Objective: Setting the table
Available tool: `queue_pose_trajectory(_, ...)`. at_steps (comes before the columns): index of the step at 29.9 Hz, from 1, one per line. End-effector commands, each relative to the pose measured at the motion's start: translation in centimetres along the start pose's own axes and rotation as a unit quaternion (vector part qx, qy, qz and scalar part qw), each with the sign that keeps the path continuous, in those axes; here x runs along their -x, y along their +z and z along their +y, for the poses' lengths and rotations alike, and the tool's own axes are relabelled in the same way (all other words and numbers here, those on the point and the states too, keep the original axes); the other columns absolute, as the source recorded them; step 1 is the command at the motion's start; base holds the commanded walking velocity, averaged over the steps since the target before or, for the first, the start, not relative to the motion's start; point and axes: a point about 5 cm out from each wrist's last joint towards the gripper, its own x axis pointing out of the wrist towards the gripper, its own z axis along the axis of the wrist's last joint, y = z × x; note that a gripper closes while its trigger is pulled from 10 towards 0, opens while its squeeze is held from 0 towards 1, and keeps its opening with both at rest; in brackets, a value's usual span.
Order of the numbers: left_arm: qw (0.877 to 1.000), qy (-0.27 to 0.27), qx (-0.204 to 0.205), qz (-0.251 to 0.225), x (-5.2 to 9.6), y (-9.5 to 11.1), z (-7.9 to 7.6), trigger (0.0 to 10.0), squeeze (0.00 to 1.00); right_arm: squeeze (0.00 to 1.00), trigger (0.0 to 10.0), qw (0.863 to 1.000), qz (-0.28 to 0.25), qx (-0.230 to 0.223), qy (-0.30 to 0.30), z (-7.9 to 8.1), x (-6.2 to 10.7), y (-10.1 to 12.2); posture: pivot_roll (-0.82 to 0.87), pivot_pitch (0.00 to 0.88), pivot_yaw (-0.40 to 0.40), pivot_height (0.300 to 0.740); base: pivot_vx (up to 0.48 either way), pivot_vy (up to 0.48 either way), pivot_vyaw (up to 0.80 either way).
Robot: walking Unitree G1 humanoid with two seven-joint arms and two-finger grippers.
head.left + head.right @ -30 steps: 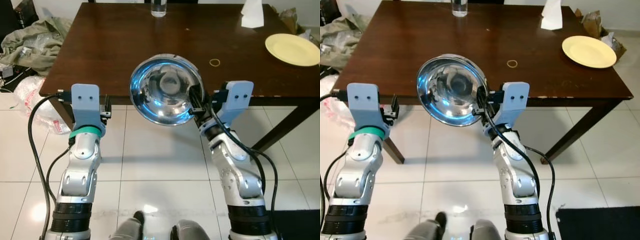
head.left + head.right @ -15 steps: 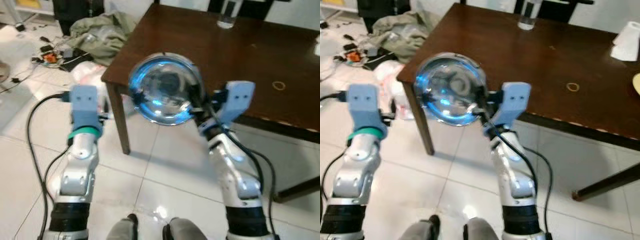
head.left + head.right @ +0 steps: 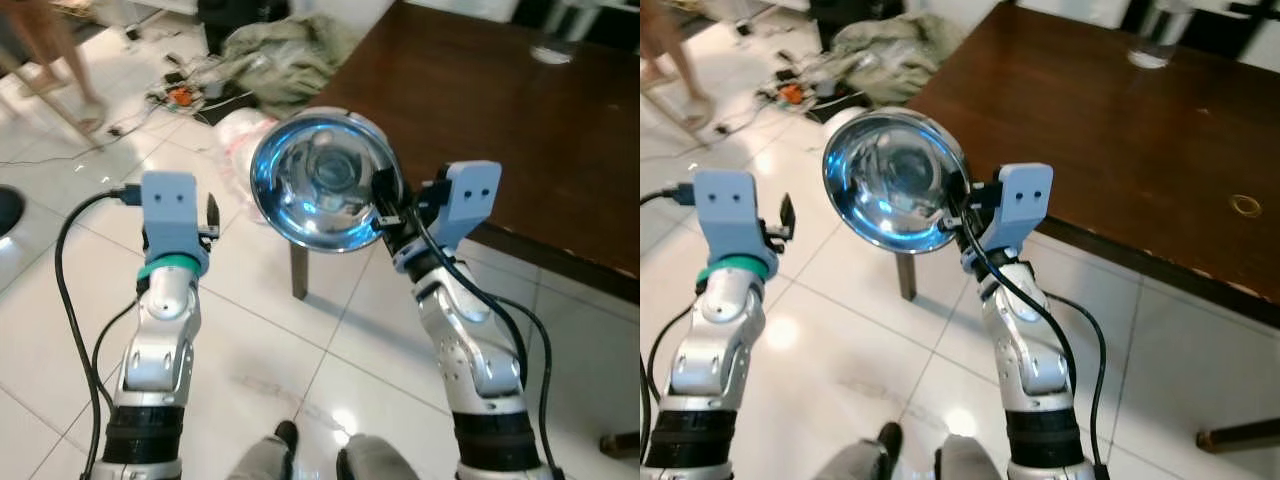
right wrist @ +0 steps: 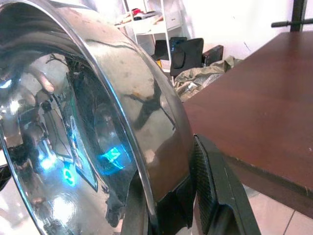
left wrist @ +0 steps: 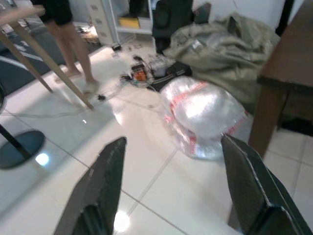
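1. Steel bowl (image 3: 322, 192) is clamped by its rim in the right gripper (image 3: 385, 213), held on edge near the dark wooden table's (image 3: 1120, 140) left corner.
2. Right wrist view shows a black finger (image 4: 215, 196) pressed against the rim.
3. Left gripper (image 5: 173, 188) hangs spread wide, holding nothing, over white tiles; beyond lies a plastic bag (image 5: 205, 115).

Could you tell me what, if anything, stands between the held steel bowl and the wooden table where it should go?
Nothing visible does: the steel bowl, clamped in the right gripper, hangs beside the table corner, and the nearest tabletop is bare.
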Motion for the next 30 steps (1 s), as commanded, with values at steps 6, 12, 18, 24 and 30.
queue_pose_trajectory(6,1.000,0.014,-0.006,0.011,-0.02,-0.48,0.58,10.0,0.00,0.00,10.0,1.000,-0.011,-0.005,0.009,0.41,-0.09,0.32,-0.18,0.000,0.035,0.740,0.000,0.000,0.80)
queue_pose_trajectory(12,1.000,0.016,-0.006,0.011,-0.06,-0.48,0.61,10.0,0.00,0.00,10.0,1.000,-0.011,-0.005,0.010,0.43,-0.11,0.33,-0.18,0.000,0.035,0.740,0.000,0.000,0.80)
queue_pose_trajectory(18,1.000,0.017,-0.007,0.013,-0.09,-0.55,0.60,10.0,0.00,0.00,10.0,1.000,-0.010,-0.003,0.010,0.39,-0.13,0.32,-0.18,0.000,0.033,0.740,0.000,0.000,0.80)
queue_pose_trajectory(24,1.000,0.019,-0.008,0.014,-0.08,-0.59,0.58,10.0,0.00,0.00,10.0,1.000,-0.009,-0.003,0.009,0.30,-0.15,0.26,-0.18,0.000,0.031,0.740,0.000,0.000,0.80)
queue_pose_trajectory(30,1.000,0.022,-0.008,0.016,-0.06,-0.68,0.58,10.0,0.00,0.00,10.0,1.000,-0.008,-0.002,0.006,0.17,-0.14,0.27,-0.18,0.000,0.030,0.740,0.000,0.000,0.80)
